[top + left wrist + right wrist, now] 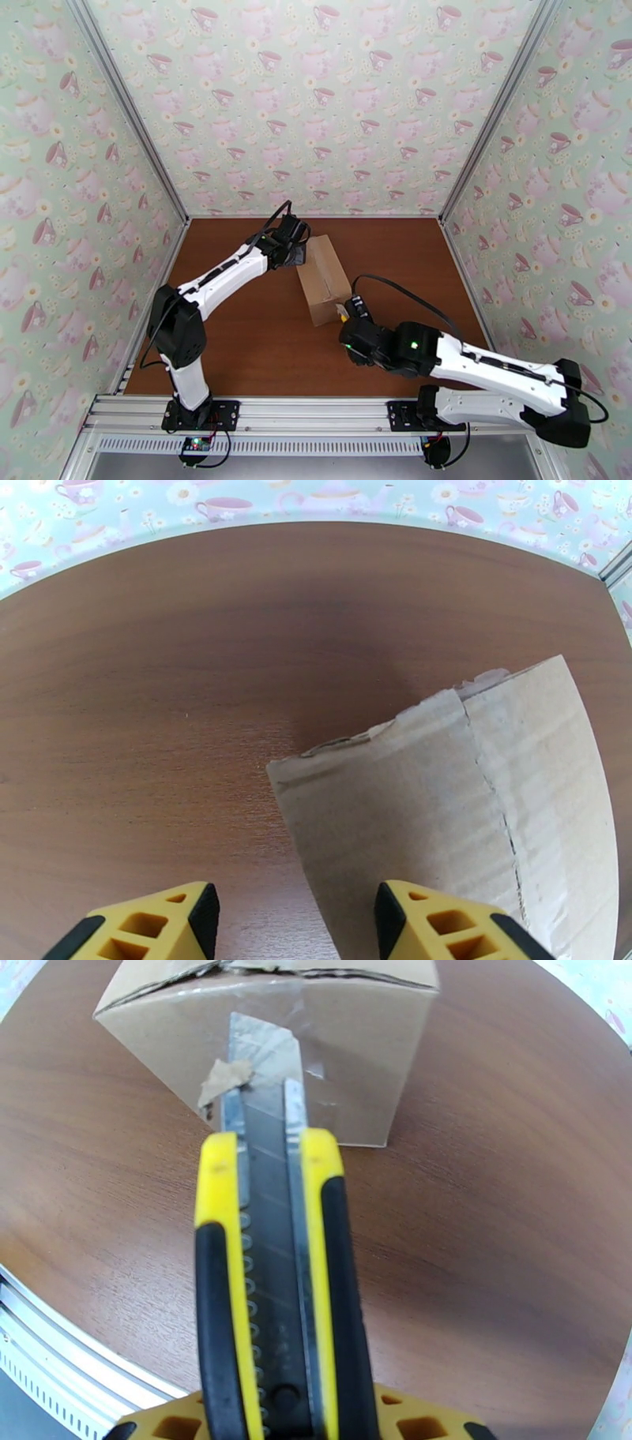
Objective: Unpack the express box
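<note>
The left arm, white shells over black joints, bends at its elbow and slants away and rightward. The left claw stands about half open with nothing between its fingers, which are yellow plastic with pierced square holes and black inner pads. In the left wrist view the left finger is over bare bench, a smooth reddish-brown wood-grain surface. The right finger is over the box top; I cannot tell whether it touches it.

The express box lies just right of and ahead of that claw. It is plain matte brown cardboard, rectangular, with a ragged slit along its top seam. Its long axis runs from the left claw at the far end toward the right claw at the near end, the near end angled slightly rightward.

The right arm lies low, stretched leftward from its base with the wrist turned toward the box. The right claw is closed on a utility knife, which has a yellow and black handle with a notched slider track. Its steel blade points straight ahead of the claw. The blade tip lies against glossy clear tape on the box's near end face, and a torn brown scrap clings beside the tip.
</note>
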You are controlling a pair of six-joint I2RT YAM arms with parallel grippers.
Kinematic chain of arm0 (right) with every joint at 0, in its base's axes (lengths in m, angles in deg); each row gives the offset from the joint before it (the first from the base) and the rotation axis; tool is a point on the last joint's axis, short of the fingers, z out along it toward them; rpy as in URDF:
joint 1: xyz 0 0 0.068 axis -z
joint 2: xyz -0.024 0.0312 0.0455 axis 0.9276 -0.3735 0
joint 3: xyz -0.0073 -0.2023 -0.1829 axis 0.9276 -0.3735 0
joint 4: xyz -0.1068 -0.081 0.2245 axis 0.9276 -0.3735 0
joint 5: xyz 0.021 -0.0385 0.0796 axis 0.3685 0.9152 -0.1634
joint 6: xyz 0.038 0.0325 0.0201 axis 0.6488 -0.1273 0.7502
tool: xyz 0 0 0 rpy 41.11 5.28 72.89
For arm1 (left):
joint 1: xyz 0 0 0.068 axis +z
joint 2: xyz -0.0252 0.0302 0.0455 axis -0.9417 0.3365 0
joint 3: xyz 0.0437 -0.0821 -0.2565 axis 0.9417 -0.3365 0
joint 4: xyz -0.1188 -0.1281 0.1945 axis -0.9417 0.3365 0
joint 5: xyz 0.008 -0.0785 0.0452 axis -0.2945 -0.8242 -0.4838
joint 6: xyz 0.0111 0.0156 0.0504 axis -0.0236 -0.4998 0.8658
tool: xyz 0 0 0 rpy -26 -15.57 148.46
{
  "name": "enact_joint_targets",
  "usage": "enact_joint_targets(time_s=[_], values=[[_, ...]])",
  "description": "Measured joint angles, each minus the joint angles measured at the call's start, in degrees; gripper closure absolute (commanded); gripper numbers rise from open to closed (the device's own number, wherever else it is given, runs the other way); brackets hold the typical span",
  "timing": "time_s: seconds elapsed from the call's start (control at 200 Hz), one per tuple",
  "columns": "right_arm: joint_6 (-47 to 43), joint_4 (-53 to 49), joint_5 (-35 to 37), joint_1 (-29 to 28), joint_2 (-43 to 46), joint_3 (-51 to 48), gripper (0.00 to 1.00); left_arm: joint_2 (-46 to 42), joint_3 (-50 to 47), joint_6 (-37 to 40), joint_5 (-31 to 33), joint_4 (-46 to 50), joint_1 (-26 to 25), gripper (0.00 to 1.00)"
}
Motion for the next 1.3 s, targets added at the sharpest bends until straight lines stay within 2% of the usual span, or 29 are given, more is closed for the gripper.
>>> enact_joint_targets(time_s=[0.165, 0.406, 0.641, 0.796, 0.932, 1.077, 1.297], values=[[-0.04, -0.81, 1.75, 0.00, 1.29, 0.59, 1.00, -4.57, 0.00, -1.05, -2.14, 0.79, 0.00, 0.42], [-1.25, -1.18, 5.01, -0.02, 1.09, 4.26, 1.00, -16.61, -1.20, -2.49, -7.96, 0.07, 0.00, 0.42], [-4.50, 0.76, 10.51, -0.02, -0.46, 7.67, 1.00, -27.89, -17.25, -6.88, -17.40, -5.66, -1.16, 0.41], [-8.28, 4.55, 13.29, 0.00, -4.35, 10.03, 1.00, -34.91, -29.97, -11.58, -23.58, -10.38, -2.60, 0.40], [-10.82, 7.63, 13.60, 0.15, -8.52, 12.24, 1.00, -40.17, -36.15, -15.47, -27.61, -16.63, -4.00, 0.39], [-12.57, 10.38, 13.22, 0.39, -12.57, 14.58, 1.00, -43.01, -39.04, -18.23, -31.12, -23.39, -4.90, 0.38], [-13.57, 13.03, 11.82, 0.55, -14.47, 15.67, 1.00, -41.75, -39.30, -20.33, -34.47, -30.97, -5.18, 0.38]])
